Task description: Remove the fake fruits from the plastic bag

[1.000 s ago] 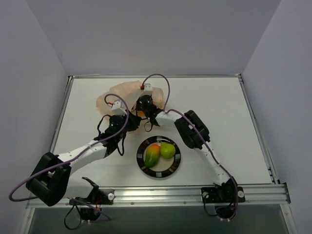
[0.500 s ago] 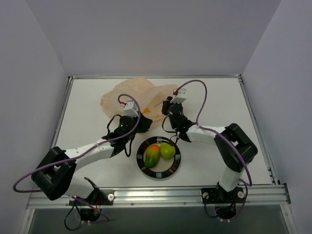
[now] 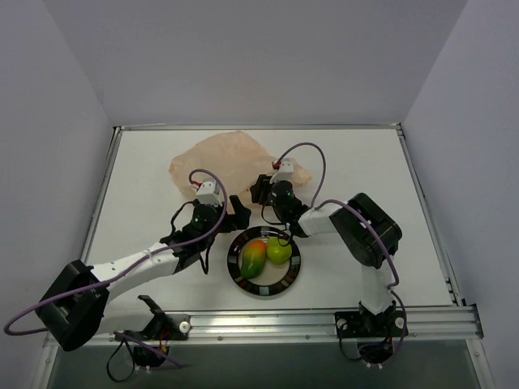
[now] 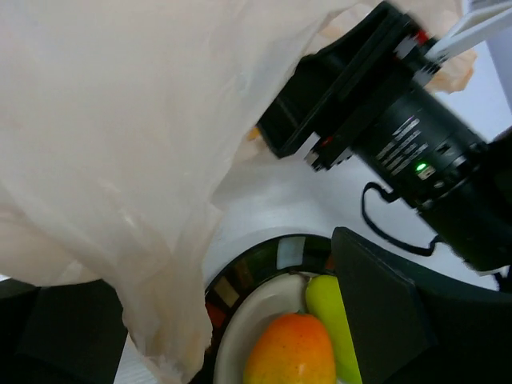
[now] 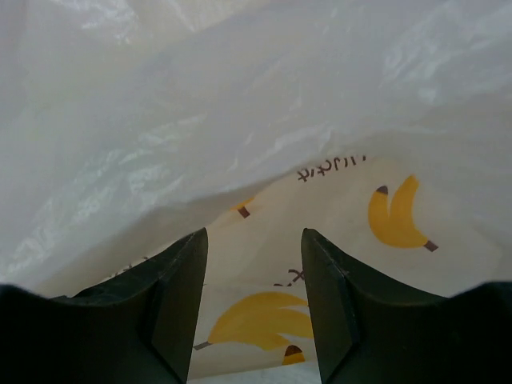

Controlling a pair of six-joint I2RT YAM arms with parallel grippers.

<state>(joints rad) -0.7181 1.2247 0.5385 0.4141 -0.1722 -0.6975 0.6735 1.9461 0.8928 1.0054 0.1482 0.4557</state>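
Observation:
The peach plastic bag [image 3: 219, 158] lies crumpled at the back of the table. Two fake fruits rest on the dark-rimmed plate [image 3: 234, 263]: a green-orange mango [image 3: 253, 258] and a light-green one [image 3: 280, 251]. My left gripper [image 3: 233, 212] stands open just behind the plate's left rim. In the left wrist view the bag [image 4: 120, 160] drapes past its left finger, with the mango [image 4: 292, 352] and green fruit [image 4: 322, 308] ahead. My right gripper [image 3: 261, 190] points into the bag's near edge. Its fingers [image 5: 180, 304] stand apart before banana-printed plastic [image 5: 240, 120], gripping nothing.
The two wrists sit close together between bag and plate; the right wrist body [image 4: 400, 136] fills the left wrist view's upper right. Raised table edges run along the left, back and right. Purple cables loop above both arms.
The left gripper let go of the bag and opened, drawing back toward the plate. The right gripper pulled out of the bag, swung right, then returned to its near edge. The bag settled flatter.

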